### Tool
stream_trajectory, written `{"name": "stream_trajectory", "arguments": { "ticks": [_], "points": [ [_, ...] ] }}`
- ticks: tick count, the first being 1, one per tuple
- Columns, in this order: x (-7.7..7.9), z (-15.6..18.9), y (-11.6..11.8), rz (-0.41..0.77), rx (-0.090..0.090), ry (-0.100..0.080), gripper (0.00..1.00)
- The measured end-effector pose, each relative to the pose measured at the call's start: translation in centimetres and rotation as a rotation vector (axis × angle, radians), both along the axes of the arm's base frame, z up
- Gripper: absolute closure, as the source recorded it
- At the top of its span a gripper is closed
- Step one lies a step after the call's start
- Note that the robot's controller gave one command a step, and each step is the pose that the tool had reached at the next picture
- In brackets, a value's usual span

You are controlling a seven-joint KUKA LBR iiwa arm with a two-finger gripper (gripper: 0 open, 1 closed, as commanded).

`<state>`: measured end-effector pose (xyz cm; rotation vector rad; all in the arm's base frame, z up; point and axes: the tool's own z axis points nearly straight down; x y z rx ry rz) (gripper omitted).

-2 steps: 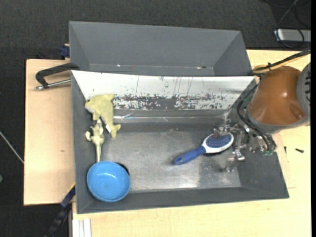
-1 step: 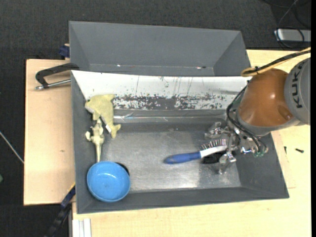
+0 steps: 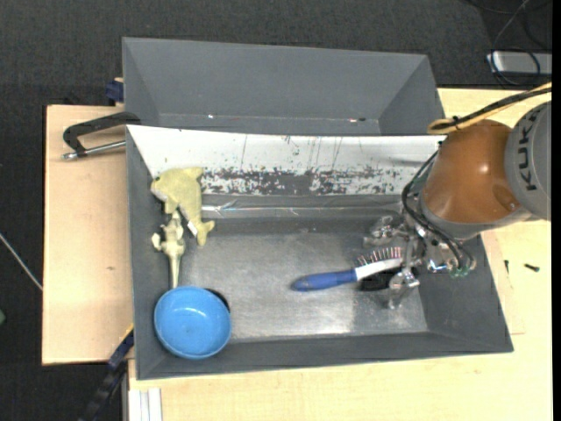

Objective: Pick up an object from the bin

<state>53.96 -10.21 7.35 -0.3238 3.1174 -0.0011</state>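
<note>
While the gripper (image 3: 399, 281) sits low in the right part of the bin (image 3: 289, 345), right at the head end of a brush (image 3: 326, 280), the brush lies flat on the bin floor, so I judge the pick not yet done. I cannot tell whether the gripper is open or closed on anything. Its metal parts and thin cables crowd together over the brush head, under the rounded orange cover (image 3: 469, 178) of the wrist. What is left, by my reading, is a firm hold on the brush and a lift clear of the bin.

The brush has a slim, smooth blue handle, probably plastic, pointing left toward the middle of the floor. At its right end are a row of short reddish bristles on a white head and a dark part just below them, touching or nearly touching the gripper. The bin is grey sheet metal with sloped walls, a dull scuffed floor and a back wall flecked with dark marks. Well apart, in the lower left corner of the view, a round blue bowl (image 3: 193, 323) stands mouth up, smooth and glossy like plastic. Above it, along the left wall, lies a pale yellow toy animal (image 3: 181, 207), lumpy and soft-looking, perhaps rubber.
</note>
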Motion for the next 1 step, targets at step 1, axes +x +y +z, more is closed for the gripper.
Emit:
{"name": "stream_trajectory", "arguments": {
  "ticks": [1],
  "points": [
    [0.13, 0.08, 0.04, -0.001, 0.0, 0.001, 0.0]
  ]
}}
